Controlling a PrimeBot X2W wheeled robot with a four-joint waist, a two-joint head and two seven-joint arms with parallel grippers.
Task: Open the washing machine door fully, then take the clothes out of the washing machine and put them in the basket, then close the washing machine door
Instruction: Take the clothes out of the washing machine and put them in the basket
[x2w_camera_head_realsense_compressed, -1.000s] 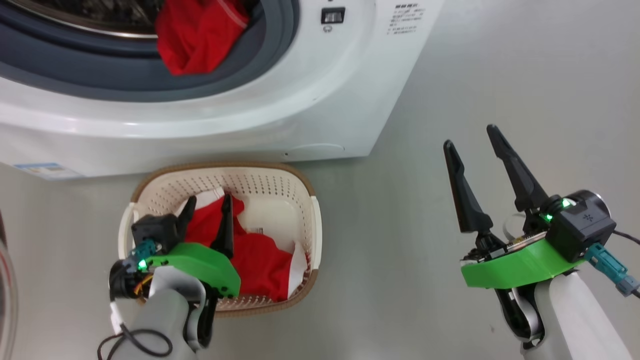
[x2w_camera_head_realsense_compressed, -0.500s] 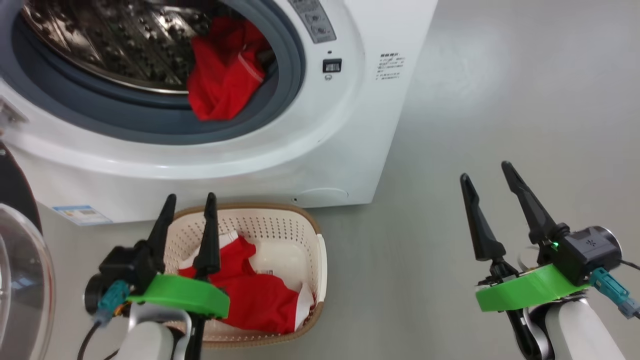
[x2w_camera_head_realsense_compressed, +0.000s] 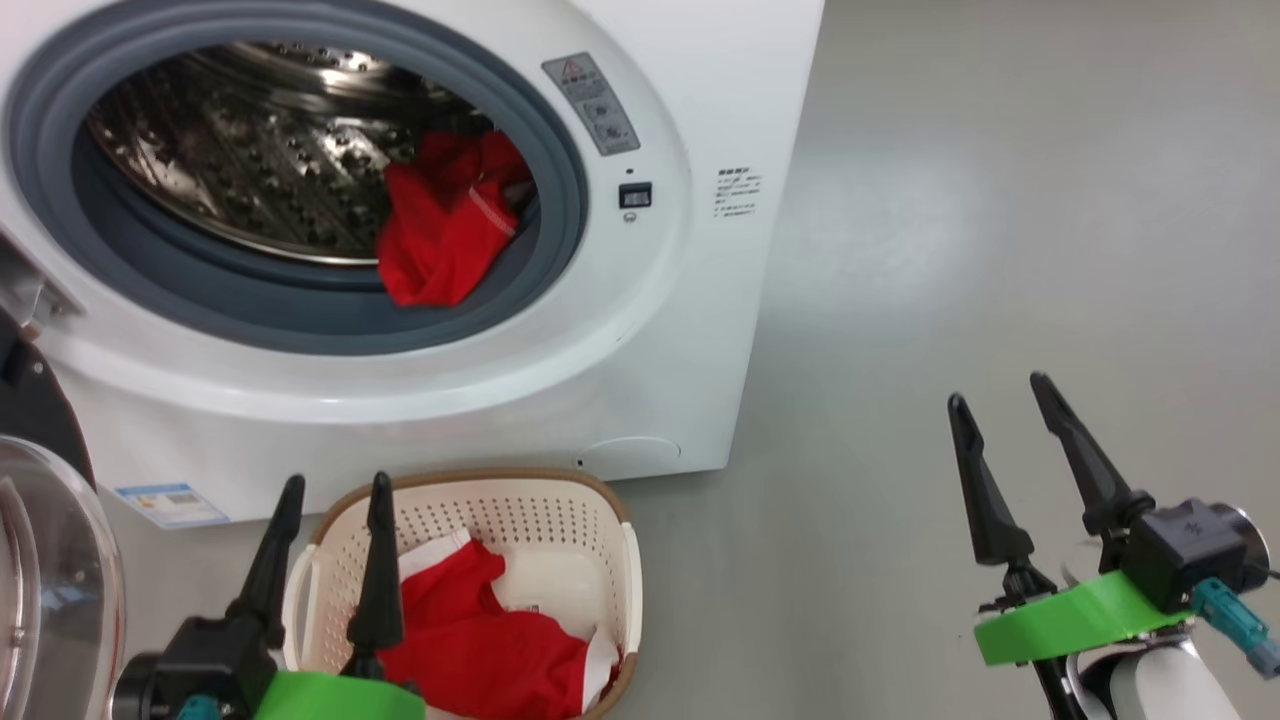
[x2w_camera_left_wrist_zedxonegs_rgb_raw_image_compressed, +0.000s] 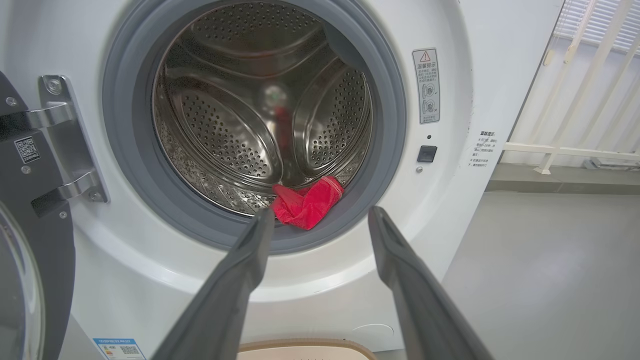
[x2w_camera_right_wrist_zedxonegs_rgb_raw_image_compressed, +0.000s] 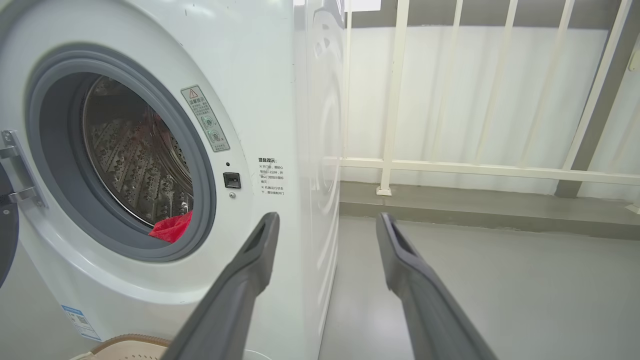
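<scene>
One garment (x2w_camera_head_realsense_compressed: 440, 235) lies in the drum (x2w_camera_head_realsense_compressed: 250, 160) at 1 o'clock from our nearer left gripper (x2w_camera_head_realsense_compressed: 337, 482), which stands wide open, empty.

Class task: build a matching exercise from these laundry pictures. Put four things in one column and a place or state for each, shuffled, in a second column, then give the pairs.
Column A
1. basket
2. drum
3. door
4. right claw

Column B
a. open and empty, above the floor
b. swung open, on the robot's left
c. on the floor, in front of the machine
d. steel, with a red garment at its front edge

Pairs: 1-c, 2-d, 3-b, 4-a
</scene>
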